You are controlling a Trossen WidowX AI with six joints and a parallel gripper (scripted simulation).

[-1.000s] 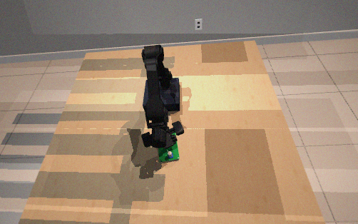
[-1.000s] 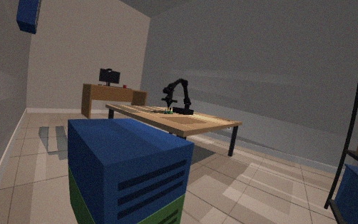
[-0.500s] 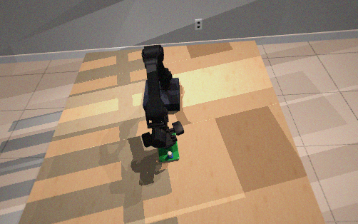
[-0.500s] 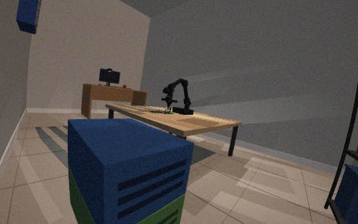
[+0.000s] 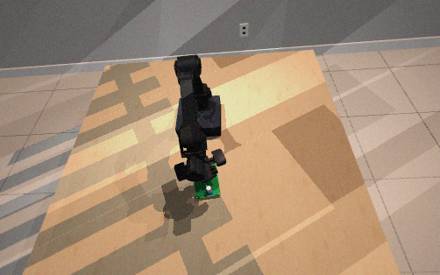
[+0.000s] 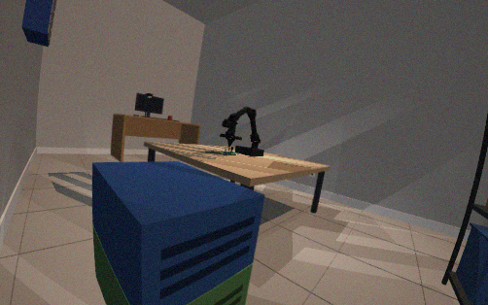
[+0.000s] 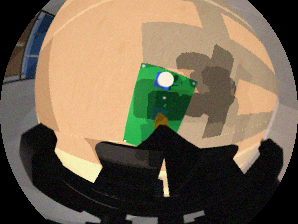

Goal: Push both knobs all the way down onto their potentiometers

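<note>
The green circuit board [image 5: 200,192] [image 6: 230,153] [image 7: 132,126] stands on the table in front of the arm. A white round knob [image 5: 209,188] [image 7: 165,79] sits over a blue potentiometer [image 7: 157,86] near the board's far end; its height is hard to judge. A brownish-orange knob [image 7: 160,120] is nearer the arm, partly hidden behind the fingertips, with a dim bluish part beside it. My gripper [image 6: 229,146] [image 7: 162,128] is shut with nothing seen between its tips. The tips are over or at the orange knob; contact cannot be told. The top view hides them behind the arm.
The wooden table [image 5: 282,175] [image 6: 284,167] carries the arm's dark base [image 5: 212,124] [image 6: 250,151] behind the board. The shadow of the arm [image 5: 181,210] [image 7: 215,90] falls beside the board. A blue and green box [image 6: 177,194] stands in front of the table in the exterior view.
</note>
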